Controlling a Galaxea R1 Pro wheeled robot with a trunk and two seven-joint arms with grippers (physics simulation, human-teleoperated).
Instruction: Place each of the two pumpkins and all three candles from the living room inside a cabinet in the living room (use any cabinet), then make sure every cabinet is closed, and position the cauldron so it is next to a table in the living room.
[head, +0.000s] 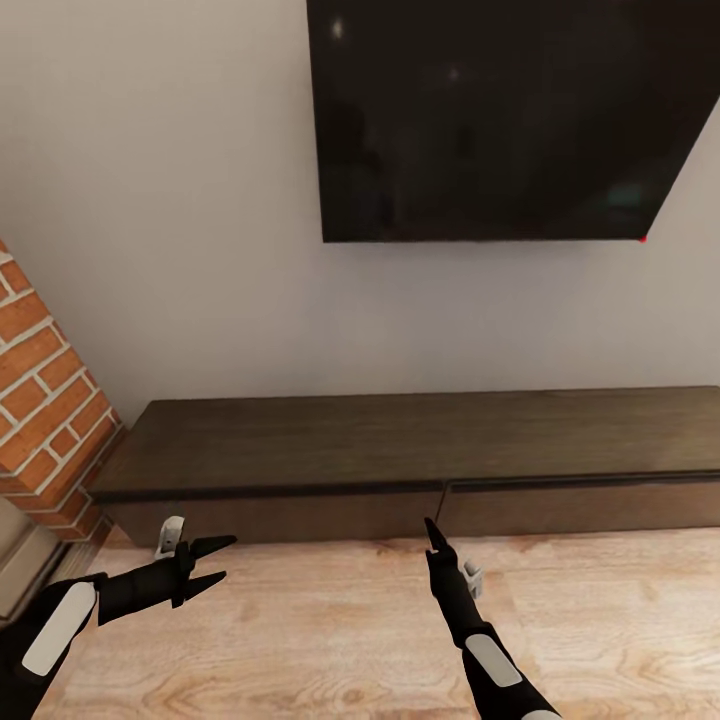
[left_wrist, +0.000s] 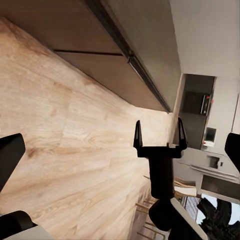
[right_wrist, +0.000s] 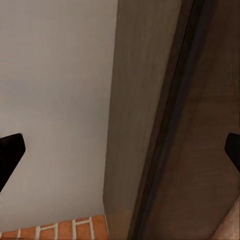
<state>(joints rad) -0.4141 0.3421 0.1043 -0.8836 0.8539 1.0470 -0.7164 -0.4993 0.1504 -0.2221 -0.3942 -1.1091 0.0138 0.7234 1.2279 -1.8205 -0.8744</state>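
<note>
A long, low, dark-brown cabinet (head: 420, 450) stands against a pale grey wall (head: 180, 200), with its top bare and its two visible drawer fronts flush and closed. A large black television (head: 500, 110) hangs on the wall above the cabinet's right half. A red brick column (head: 45, 400) stands at the cabinet's left end. Pale wood floor (head: 330, 620) runs in front.

The left end effector (head: 215, 562) hovers over the floor just before the cabinet's left end, its two black fingers spread apart and holding nothing. The right end effector (head: 436, 535) points at the seam between the two drawer fronts, close to the cabinet face; the left wrist view shows its two prongs (left_wrist: 159, 135) apart and empty. The right wrist view looks along the cabinet's top edge (right_wrist: 150, 125) toward the wall and brick.
</note>
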